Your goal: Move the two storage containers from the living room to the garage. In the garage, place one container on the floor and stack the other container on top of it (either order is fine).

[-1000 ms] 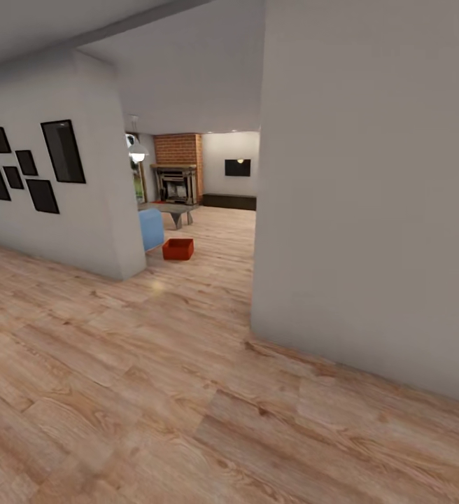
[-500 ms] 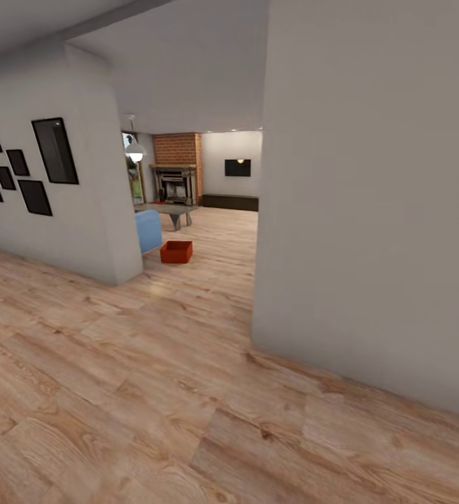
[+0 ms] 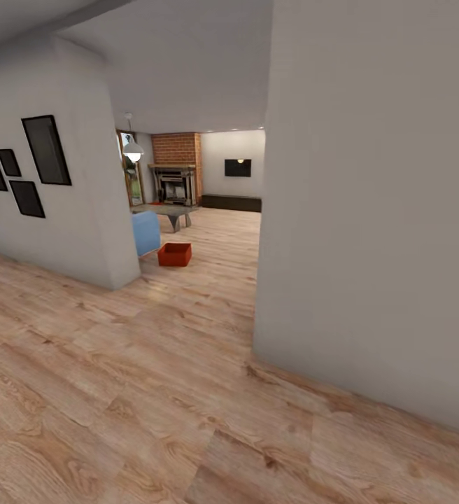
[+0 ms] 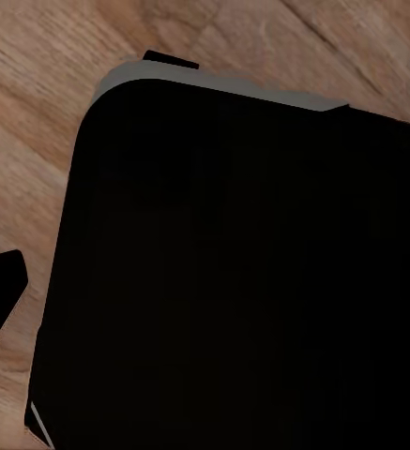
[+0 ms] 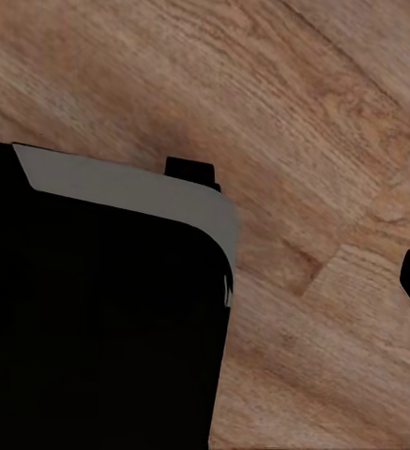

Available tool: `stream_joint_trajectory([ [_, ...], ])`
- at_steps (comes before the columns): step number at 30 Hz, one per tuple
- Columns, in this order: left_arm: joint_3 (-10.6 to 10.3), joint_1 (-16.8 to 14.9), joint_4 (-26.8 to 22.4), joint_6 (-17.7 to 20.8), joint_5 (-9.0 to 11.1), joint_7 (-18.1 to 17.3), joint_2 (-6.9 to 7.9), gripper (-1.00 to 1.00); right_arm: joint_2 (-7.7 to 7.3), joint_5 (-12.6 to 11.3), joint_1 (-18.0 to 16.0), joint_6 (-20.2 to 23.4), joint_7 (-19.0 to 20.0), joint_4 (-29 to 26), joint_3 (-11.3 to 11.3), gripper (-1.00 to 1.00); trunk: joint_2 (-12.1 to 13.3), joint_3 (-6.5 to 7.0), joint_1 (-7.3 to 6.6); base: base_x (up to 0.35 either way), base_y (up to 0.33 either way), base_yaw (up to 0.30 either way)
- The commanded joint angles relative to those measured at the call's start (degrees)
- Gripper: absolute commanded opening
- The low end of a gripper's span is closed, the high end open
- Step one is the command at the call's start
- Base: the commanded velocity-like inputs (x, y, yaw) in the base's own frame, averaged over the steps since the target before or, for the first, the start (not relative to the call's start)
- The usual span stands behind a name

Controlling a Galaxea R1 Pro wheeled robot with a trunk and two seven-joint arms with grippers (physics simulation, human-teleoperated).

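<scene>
Sitting open-topped, orange-red storage container [image 3: 175, 254] beside sofa [image 3: 145, 233].

A: What carries everything?
B: A light wood-plank floor [image 3: 152, 378], running through the opening into the living room.

A: What rests on it?
B: At 11 o'clock, one orange-red bin [image 3: 174, 255], just beside a blue sofa [image 3: 145, 233]; a low table [image 3: 165, 211] farther on.

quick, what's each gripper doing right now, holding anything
Left gripper: cannot be told, its wrist view shows a dark robot body over wood-plank floor.
Right gripper: cannot be told either.
</scene>
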Motion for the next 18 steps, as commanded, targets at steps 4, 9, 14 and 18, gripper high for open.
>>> stream_joint_trajectory([
  [4, 0.01, 0.02, -0.07, -0.09, 0.24, 0.04, -0.01, 1.00, 0.05, -0.44, -0.05, -0.33, -0.01, 0.12, 0.43, 1.00, -0.02, -0.05, 0.03, 0.322, 0.000, 0.182],
  [9, 0.01, 0.02, -0.07, -0.09, 0.24, 0.04, -0.01, 1.00, 0.01, -0.44, -0.05, -0.33, -0.01, 0.16, 0.43, 1.00, -0.02, -0.05, 0.03, 0.322, 0.000, 0.260],
  [14, 0.01, 0.02, -0.07, -0.09, 0.24, 0.04, -0.01, 1.00, -0.02, -0.44, -0.05, -0.37, -0.01, 0.16, 0.43, 1.00, -0.02, -0.05, 0.03, 0.322, 0.000, 0.267],
  [18, 0.01, 0.02, -0.07, -0.09, 0.24, 0.04, -0.01, 1.00, -0.04, -0.44, -0.05, -0.41, -0.02, 0.13, 0.43, 1.00, -0.02, -0.05, 0.03, 0.322, 0.000, 0.268],
])
